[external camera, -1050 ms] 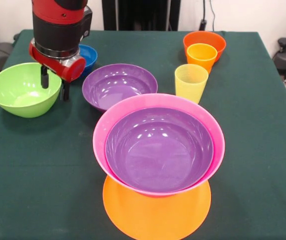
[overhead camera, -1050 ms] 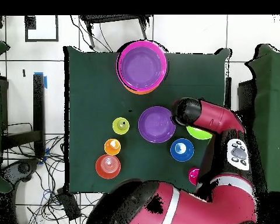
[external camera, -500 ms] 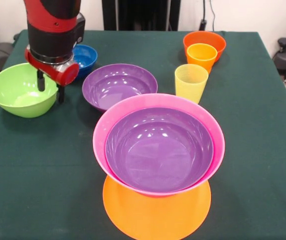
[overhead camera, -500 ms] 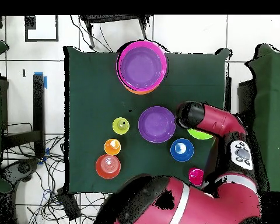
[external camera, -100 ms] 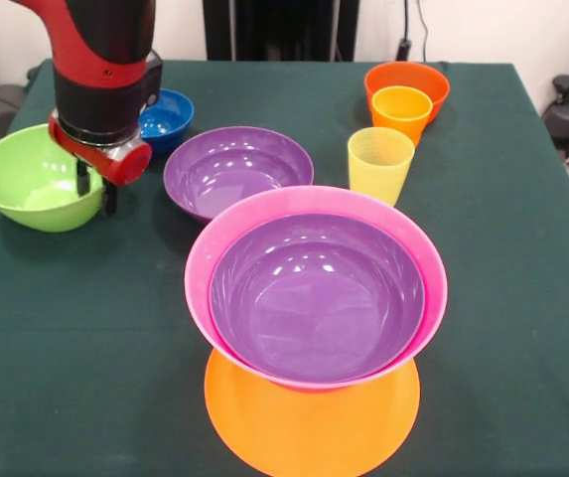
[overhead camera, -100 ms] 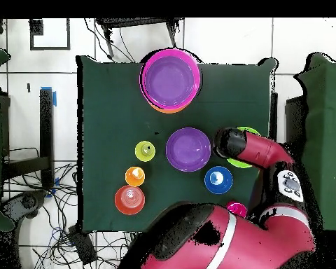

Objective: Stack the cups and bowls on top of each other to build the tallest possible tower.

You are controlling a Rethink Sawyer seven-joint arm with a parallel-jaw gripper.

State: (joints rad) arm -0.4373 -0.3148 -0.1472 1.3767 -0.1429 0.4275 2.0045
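Red and black arm down at the lime green glossy plastic bowl [external camera, -100 ms: 34,179], with the gripper [external camera, -100 ms: 96,189] straddling the rim of this bowl; one dark finger [external camera, -100 ms: 83,179] inside the bowl, the other outside just beside the wall; jaws partly open around the rim, but cannot tell if pressed on it or not.

Green bowl upright on the dark green tablecloth [external camera, -100 ms: 75,338], near the table edge; in the overhead view only a part of it [overhead camera, -100 ms: 249,131] visible beside the arm.

Small blue glossy bowl [external camera, -100 ms: 168,112] just behind the arm, upright; medium purple plastic bowl [external camera, -100 ms: 236,167] standing alone near the table middle, close to the gripper but apart from it.

Tower [external camera, -100 ms: 316,298] at the front edge: wide orange bowl [external camera, -100 ms: 309,422] turned upside down as base, large pink bowl [external camera, -100 ms: 210,253] upright on it, second purple bowl [external camera, -100 ms: 314,293] nested inside the pink one.

Translucent yellow plastic cup [external camera, -100 ms: 379,162] upright beside the lone purple bowl; orange-yellow cup [external camera, -100 ms: 401,112] standing in front of the small red-orange bowl [external camera, -100 ms: 407,78] at the far corner.

In the overhead view, small pink cup [overhead camera, -100 ms: 236,208] near the robot base, partly hidden by the arm.
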